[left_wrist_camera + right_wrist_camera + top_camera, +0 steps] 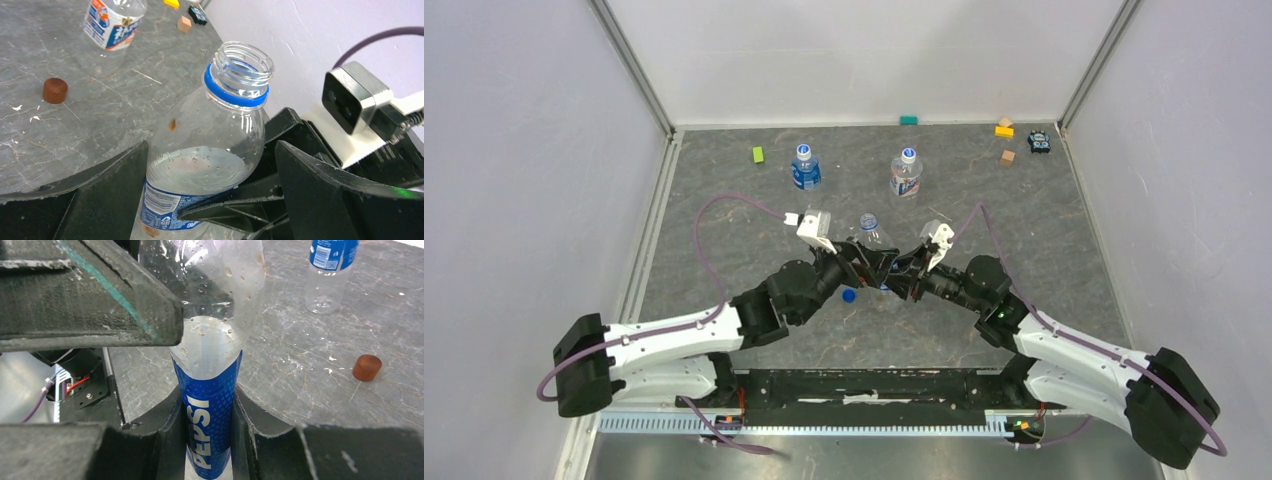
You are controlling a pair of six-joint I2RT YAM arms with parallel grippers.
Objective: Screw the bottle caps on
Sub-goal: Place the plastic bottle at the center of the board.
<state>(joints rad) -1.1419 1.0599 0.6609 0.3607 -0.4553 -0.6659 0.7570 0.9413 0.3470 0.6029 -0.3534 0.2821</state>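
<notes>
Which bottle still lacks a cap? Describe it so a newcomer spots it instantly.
On the table, find where the left arm and right arm meet. The bottle is held between them. Unlike the blue-capped bottle and the pale-capped bottle standing behind it, its neck is open, wearing only a blue ring.

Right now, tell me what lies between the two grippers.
An uncapped bottle, in the top view, between the left gripper and right gripper; the right wrist view shows the right gripper clamping it.

Held bottle point(210, 405) is cropped at neck and base
</notes>
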